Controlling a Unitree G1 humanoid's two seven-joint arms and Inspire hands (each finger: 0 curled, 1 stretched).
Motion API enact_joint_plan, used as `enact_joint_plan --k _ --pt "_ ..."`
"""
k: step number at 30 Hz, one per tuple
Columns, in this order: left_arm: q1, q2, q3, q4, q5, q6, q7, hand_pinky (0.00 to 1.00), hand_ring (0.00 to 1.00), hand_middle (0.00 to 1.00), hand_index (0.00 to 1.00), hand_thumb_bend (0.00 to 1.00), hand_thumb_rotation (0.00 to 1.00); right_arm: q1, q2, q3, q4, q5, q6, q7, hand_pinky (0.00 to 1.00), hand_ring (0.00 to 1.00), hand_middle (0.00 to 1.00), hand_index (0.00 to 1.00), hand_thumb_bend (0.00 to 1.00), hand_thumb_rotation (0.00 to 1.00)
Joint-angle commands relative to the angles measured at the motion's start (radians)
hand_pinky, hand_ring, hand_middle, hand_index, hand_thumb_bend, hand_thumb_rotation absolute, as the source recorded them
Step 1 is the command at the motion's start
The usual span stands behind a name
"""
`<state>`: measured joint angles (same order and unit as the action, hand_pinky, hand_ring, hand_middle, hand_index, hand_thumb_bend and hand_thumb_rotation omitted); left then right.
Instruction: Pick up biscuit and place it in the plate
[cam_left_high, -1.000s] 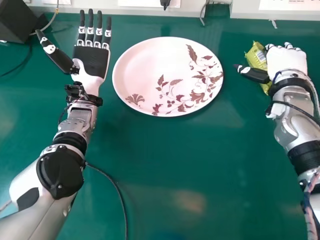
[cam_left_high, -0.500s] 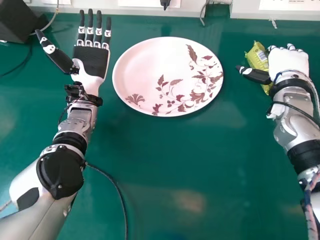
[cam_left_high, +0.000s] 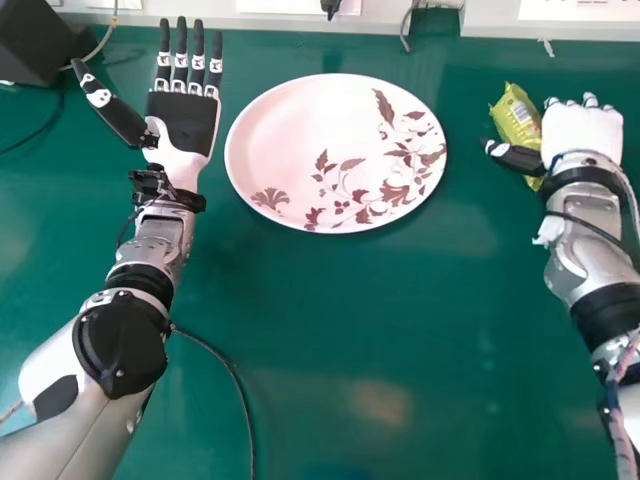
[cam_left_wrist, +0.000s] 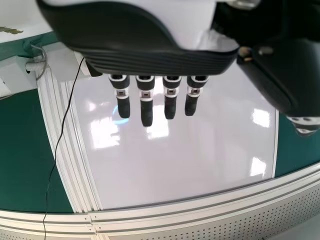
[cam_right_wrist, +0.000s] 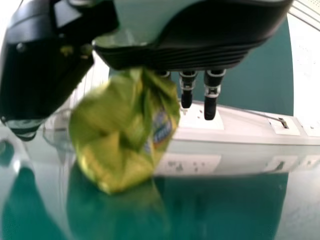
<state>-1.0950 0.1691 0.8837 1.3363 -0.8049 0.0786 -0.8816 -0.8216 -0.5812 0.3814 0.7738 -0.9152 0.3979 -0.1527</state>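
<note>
The biscuit packet, yellow-green and crinkled, is at the bench, off the plate, to its right with a gap between. It sits at a slant beside the right robot hand, whose thumb crosses over the packet's lower part in the head view. In the right wrist view the packet is between the thumb and the fingers; those fingers are extended and not wrapped around it, so the hand is released. The packet looks blurred there, and whether it touches the palm is hard to say.

The round plate, pale with brown leaves and flowers, lies between the two hands. At its left, the left robot hand is palm up, released, with straight fingers and the thumb spread outward. A black box stands at the far left corner.
</note>
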Motion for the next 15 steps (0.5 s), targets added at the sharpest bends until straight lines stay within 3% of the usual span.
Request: enact_joint_plan --k 1,15 --pt "0.011 0.006 0.001 -0.006 0.003 -0.005 -0.014 0.93 0.91 0.99 1.0 1.0 0.39 -0.003 0.001 0.017 0.014 0.0 0.001 0.013 0.85 0.76 0.84 0.89 1.0 0.42" --pt "0.013 0.006 0.006 -0.008 -0.005 0.017 -0.032 0.86 0.91 0.98 1.0 1.0 0.39 -0.007 -0.019 0.035 0.058 0.021 -0.037 0.029 0.79 0.75 0.83 0.89 1.0 0.4"
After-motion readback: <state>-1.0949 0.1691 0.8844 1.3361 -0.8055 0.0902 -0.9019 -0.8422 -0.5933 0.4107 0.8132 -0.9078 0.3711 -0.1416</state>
